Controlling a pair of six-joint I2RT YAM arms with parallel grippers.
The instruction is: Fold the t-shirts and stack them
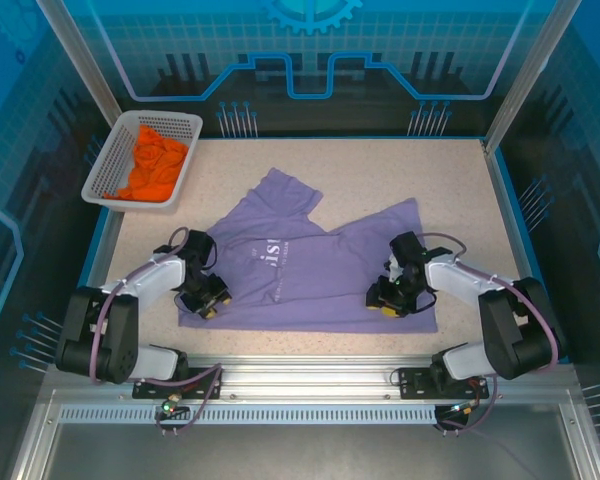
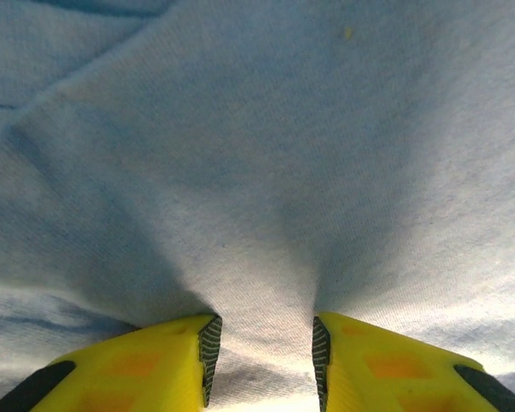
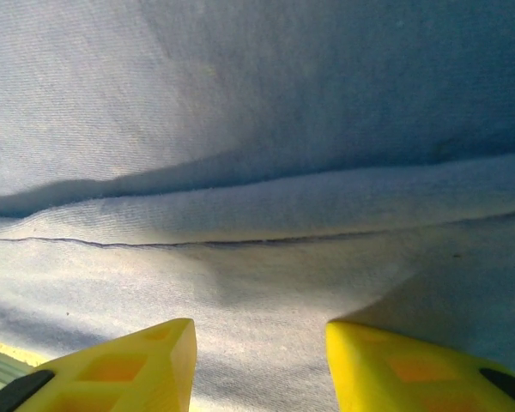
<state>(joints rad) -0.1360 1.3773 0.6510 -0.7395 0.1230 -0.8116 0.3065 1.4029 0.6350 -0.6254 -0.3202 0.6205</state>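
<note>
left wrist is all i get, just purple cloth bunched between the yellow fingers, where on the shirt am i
Observer: the left hand is at the near left corner of the purple shirt, which lies spread on the table.
Operator: where's the other arm
Observer: the right hand is down on the same shirt, at its near right part.
Operator: and the second shirt
Observer: the orange shirt lies crumpled in the white basket at the table's far left corner.
</note>
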